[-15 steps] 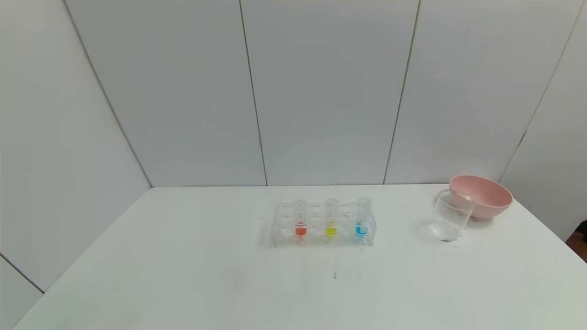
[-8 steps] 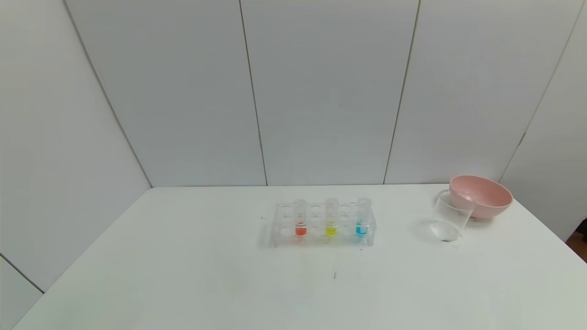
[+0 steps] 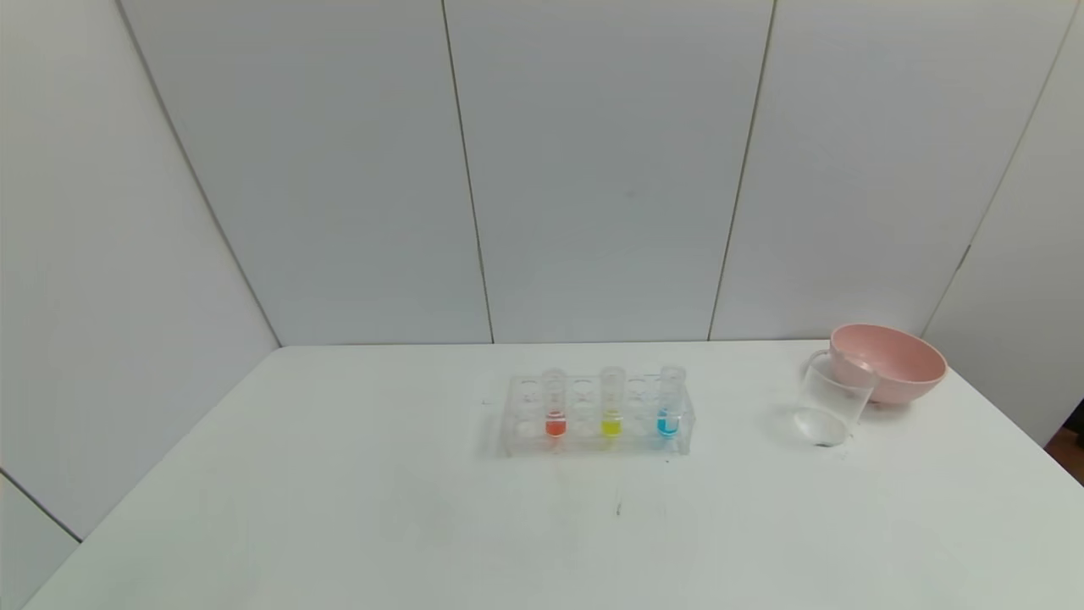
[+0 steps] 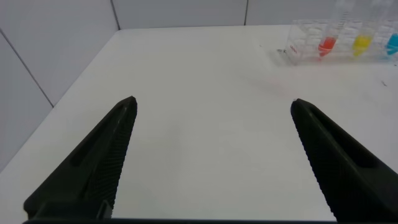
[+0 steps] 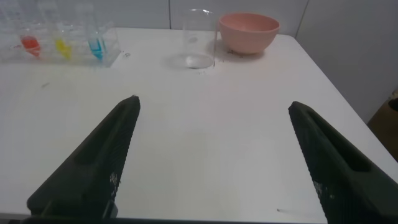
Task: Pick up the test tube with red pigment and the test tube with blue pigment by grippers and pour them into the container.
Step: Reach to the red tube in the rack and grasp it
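Note:
The red-pigment test tube and the blue-pigment test tube stand upright in a clear rack at the table's middle, with a yellow-liquid tube between them. The clear container stands to the right, in front of the pink bowl. Neither gripper shows in the head view. My left gripper is open and empty over the near left table; the red tube is far ahead of it. My right gripper is open and empty over the near right table, with the blue tube and container ahead.
A pink bowl sits at the back right, just behind the container. The white table is walled by grey panels at the back and both sides. A small dark speck lies in front of the rack.

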